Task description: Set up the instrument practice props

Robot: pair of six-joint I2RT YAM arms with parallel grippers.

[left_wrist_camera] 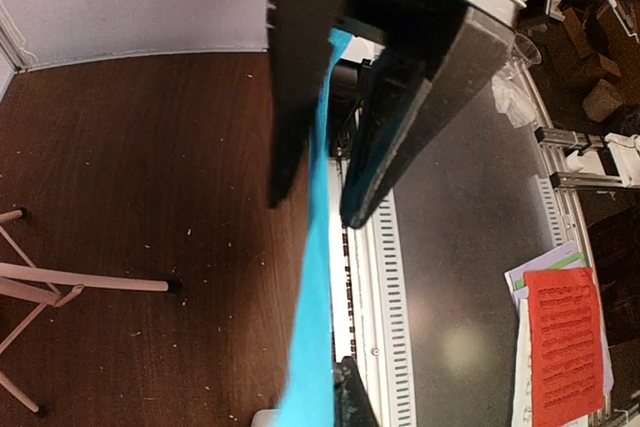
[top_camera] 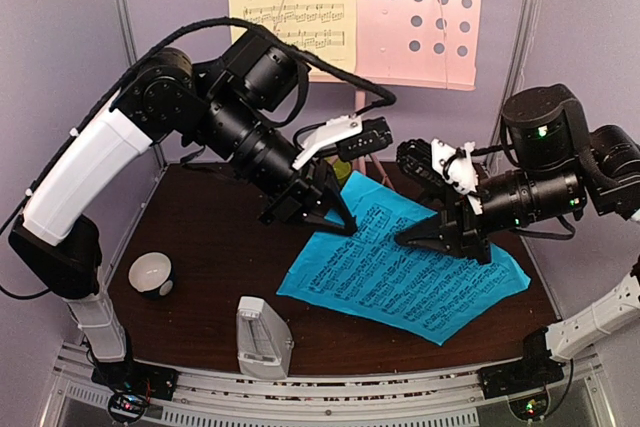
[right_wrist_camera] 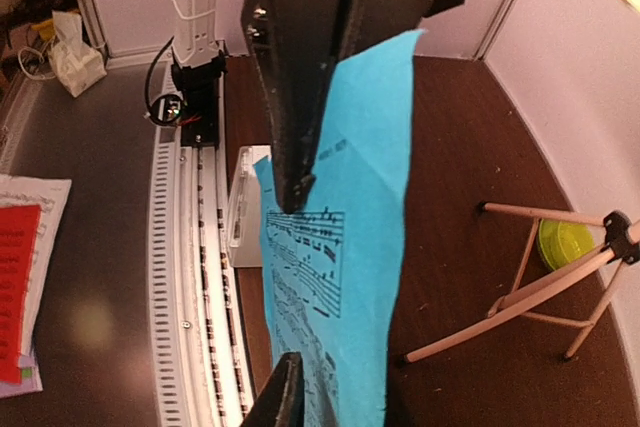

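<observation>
A blue sheet-music page (top_camera: 400,272) hangs between my two grippers, its lower part hanging above the brown table. The left gripper (top_camera: 340,222) is open around the page's left edge; in the left wrist view the page (left_wrist_camera: 315,327) runs down from between that gripper's (left_wrist_camera: 318,212) jaws. The right gripper (top_camera: 415,239) pinches the page's top edge; in the right wrist view the page (right_wrist_camera: 370,247) passes between its (right_wrist_camera: 330,202) narrow jaws and hides one finger. The pink music stand (top_camera: 420,17) at the back carries a yellow page (top_camera: 295,2). The metronome (top_camera: 262,337) stands at the front.
A small white-and-black bowl (top_camera: 152,274) sits front left. A green bowl (top_camera: 345,169) lies behind the left gripper, near the stand's pink tripod legs (right_wrist_camera: 520,292). The slotted metal rail (top_camera: 330,387) runs along the near table edge.
</observation>
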